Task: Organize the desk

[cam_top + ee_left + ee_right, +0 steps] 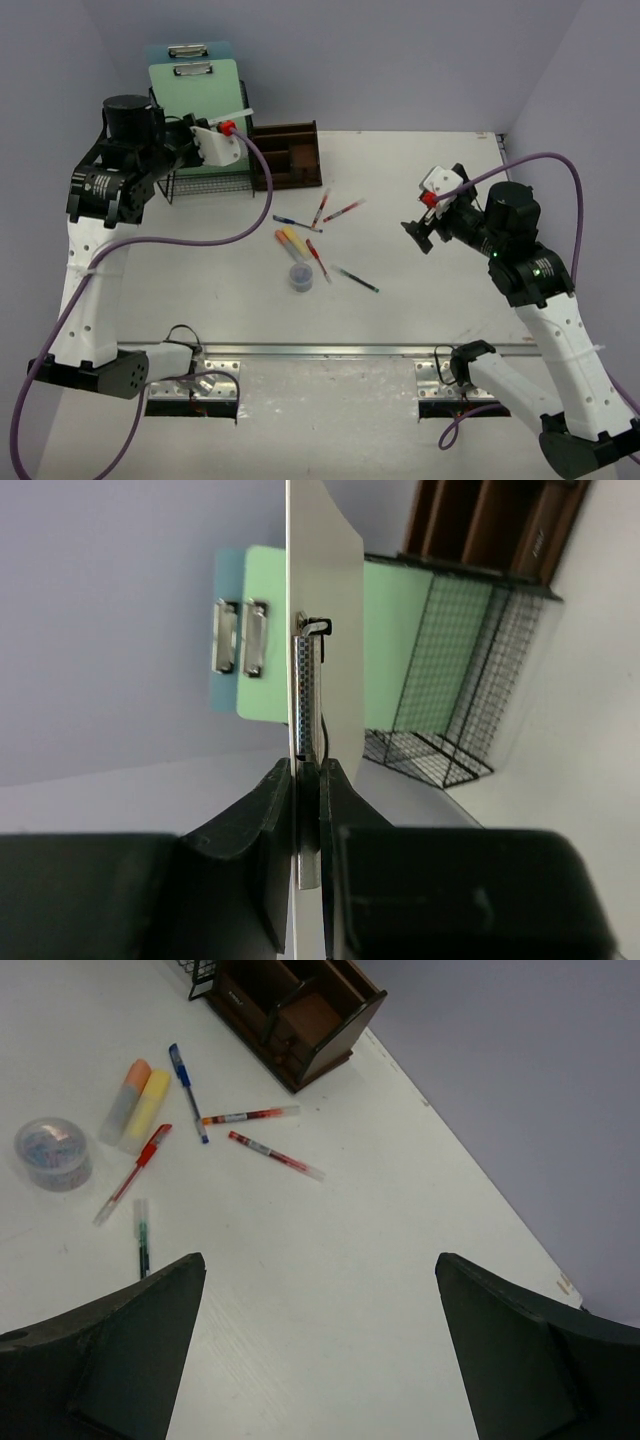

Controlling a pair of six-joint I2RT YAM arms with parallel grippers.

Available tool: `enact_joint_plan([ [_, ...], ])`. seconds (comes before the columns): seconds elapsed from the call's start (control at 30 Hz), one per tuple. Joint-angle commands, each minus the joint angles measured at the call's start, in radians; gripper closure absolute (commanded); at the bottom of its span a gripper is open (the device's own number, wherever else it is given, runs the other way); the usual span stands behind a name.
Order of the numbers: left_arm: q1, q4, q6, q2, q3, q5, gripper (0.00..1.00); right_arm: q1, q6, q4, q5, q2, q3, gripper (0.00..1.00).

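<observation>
The white desk (430,170) carries loose stationery in its middle: several pens (342,211), an orange and a yellow highlighter (291,241) and a small round clear tub of clips (301,277). My left gripper (200,127) is shut on a white clipboard (243,112), held edge-on in the air by the black wire-mesh rack (210,182). In the left wrist view the fingers (270,810) pinch the clipboard (335,600) by its metal clip (308,680). My right gripper (415,232) is open and empty above the desk's right side; the right wrist view shows it (320,1270) with the loose stationery to its left.
The rack holds a green clipboard (195,95) and a teal one (190,50) upright; both show in the left wrist view (400,620). A dark-brown wooden organiser tray (290,152) stands right of the rack. A metal rail (330,349) runs along the near edge. Lavender-grey walls bound the desk.
</observation>
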Motion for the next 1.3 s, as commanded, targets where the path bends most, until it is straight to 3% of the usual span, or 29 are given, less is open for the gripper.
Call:
enact_joint_plan([
  [0.0,0.050,-0.070,0.150,-0.001,-0.002,0.084,1.00,0.001,0.018,0.063,-0.007,-0.009,-0.016,0.01],
  [0.27,0.104,-0.246,0.263,0.093,0.096,0.142,1.00,0.003,0.012,0.062,-0.003,-0.010,-0.030,0.01],
  [0.7,0.234,-0.263,0.378,0.201,0.122,0.244,1.00,0.001,0.005,0.042,0.002,-0.002,-0.022,0.01],
  [0.87,0.316,-0.307,0.458,0.277,0.174,0.351,1.00,0.002,0.009,0.032,-0.004,0.028,0.001,0.01],
  [1.03,0.374,-0.389,0.469,0.422,0.332,0.459,1.00,0.001,0.019,0.028,-0.008,0.062,0.022,0.01],
  [1.27,0.401,-0.388,0.489,0.503,0.340,0.570,1.00,0.001,0.018,0.025,-0.006,0.087,0.027,0.01],
])
